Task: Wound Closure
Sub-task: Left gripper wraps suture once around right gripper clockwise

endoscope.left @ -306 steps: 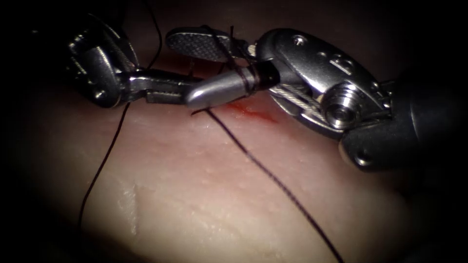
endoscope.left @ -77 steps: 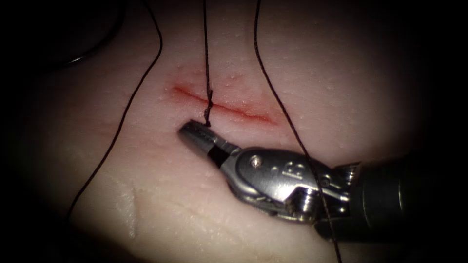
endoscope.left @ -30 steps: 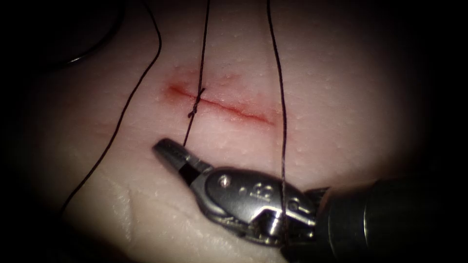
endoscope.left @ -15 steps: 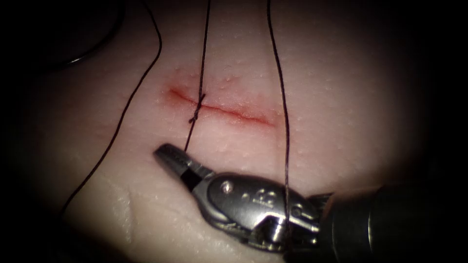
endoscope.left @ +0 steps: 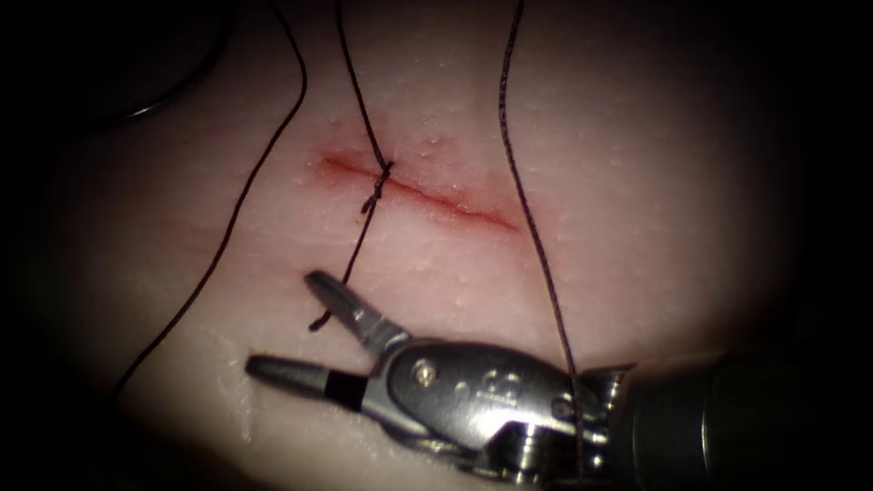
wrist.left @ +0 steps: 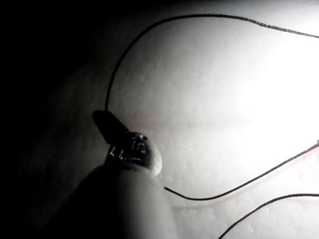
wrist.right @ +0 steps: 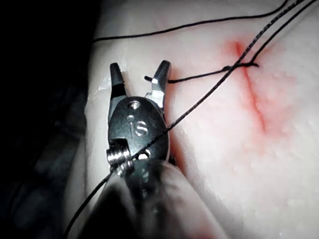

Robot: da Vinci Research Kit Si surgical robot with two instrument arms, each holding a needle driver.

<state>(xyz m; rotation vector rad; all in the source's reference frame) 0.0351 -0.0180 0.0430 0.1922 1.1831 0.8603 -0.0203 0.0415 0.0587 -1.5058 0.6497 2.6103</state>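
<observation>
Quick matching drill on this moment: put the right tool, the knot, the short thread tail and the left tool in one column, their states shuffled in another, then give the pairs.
Things:
1. right tool
2. knot
3. short thread tail
4. left tool

States:
A. sits on the cut in the tissue
B. a thread runs up from its tip
C. jaws open, holding nothing
D. hangs loose from the knot, its free end beside the open jaws

Pairs: 1-C, 2-A, 3-D, 4-B
</observation>
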